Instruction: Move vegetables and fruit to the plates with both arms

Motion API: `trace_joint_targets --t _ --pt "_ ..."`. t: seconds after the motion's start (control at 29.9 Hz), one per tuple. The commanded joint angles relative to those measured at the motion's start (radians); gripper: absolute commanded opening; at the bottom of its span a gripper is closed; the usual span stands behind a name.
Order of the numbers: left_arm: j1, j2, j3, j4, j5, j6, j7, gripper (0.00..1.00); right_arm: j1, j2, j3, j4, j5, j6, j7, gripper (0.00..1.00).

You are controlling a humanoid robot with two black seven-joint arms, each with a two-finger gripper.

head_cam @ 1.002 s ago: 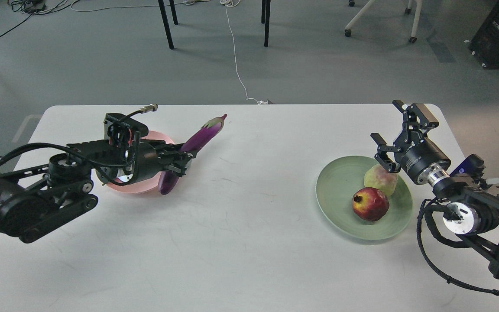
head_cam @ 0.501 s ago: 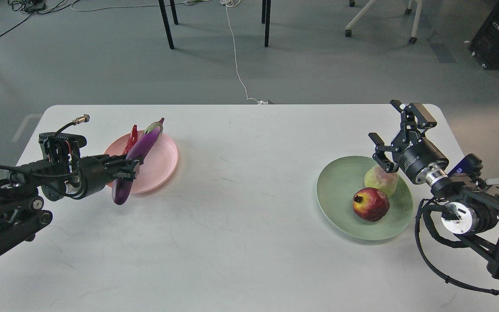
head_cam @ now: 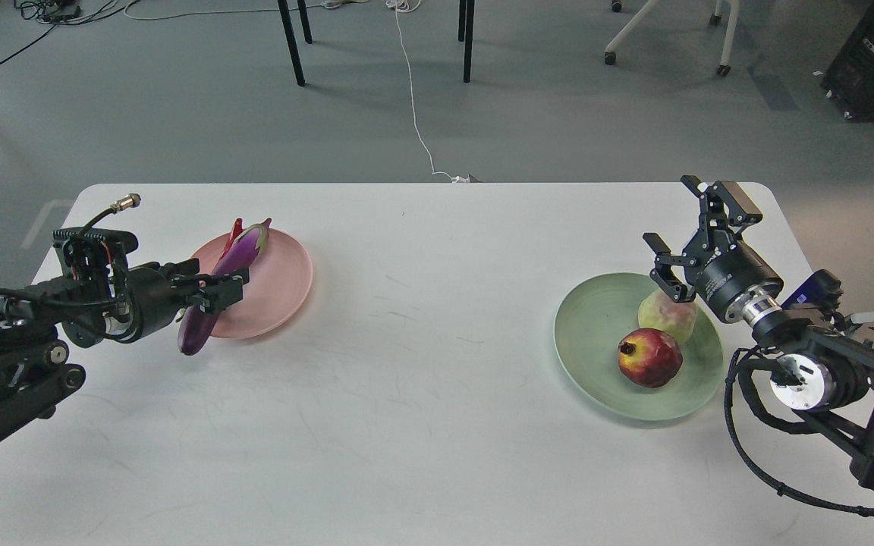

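Left arm enters low from the left edge, reaching across the white table (head_cam: 422,425). Left gripper (head_cam: 213,292) is clenched on the eggplant (head_cam: 218,284), gripping it near mid-length. The eggplant is tilted, cap end up and to the right over the pink plate (head_cam: 278,284), blunt end hanging down past the plate's left rim toward the table. Whether the blunt end touches the table cannot be told. The chili (head_cam: 234,230) shows only as a red tip just behind the eggplant's cap, over the far left part of the pink plate; the rest is hidden.

Centre of the table carries nothing of the task.

Green plate (head_cam: 596,334) sits to the right, well apart from the pink one. On it lie the pomegranate (head_cam: 649,357), crown pointing left, and the green fruit (head_cam: 667,312) just behind it, the two touching or nearly so.

Right gripper (head_cam: 676,220) stands above the far right rim of the green plate, just above the green fruit, fingers spread wide and holding nothing. Right arm runs down to the lower right corner.
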State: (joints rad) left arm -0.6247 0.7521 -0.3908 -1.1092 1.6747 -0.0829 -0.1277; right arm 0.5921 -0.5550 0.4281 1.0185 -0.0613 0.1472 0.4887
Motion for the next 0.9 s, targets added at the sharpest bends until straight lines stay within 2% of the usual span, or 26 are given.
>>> trace_joint_targets --t 0.0,0.13,0.27,0.4,0.5,0.67,0.87 --pt "-0.009 0.003 -0.031 -0.006 0.0 0.0 -0.001 0.9 0.0 0.0 0.0 0.0 0.0 0.0 0.0 0.99" --pt "-0.012 -0.008 -0.143 -0.044 -0.059 0.0 -0.012 0.94 0.003 -0.008 0.006 0.002 0.0 0.0 0.0 0.99" --pt "-0.009 -0.048 -0.23 -0.121 -0.336 0.0 -0.082 0.98 0.015 -0.006 0.011 -0.005 0.0 -0.003 0.0 0.99" --pt "0.01 -0.111 -0.238 -0.155 -0.666 0.003 -0.151 0.98 0.017 -0.008 0.031 -0.005 0.0 -0.011 0.0 0.99" --pt "0.084 -0.196 -0.302 -0.152 -0.812 0.015 -0.187 0.98 0.018 -0.006 0.034 -0.001 0.0 -0.011 0.0 0.99" --pt "0.23 -0.376 -0.508 -0.135 -0.825 0.051 -0.184 0.98 0.025 -0.006 0.034 0.003 0.001 0.005 0.0 0.99" --pt "0.341 -0.448 -0.681 -0.104 -0.866 0.029 -0.182 0.98 0.025 -0.008 0.058 0.04 0.008 0.012 0.0 0.99"
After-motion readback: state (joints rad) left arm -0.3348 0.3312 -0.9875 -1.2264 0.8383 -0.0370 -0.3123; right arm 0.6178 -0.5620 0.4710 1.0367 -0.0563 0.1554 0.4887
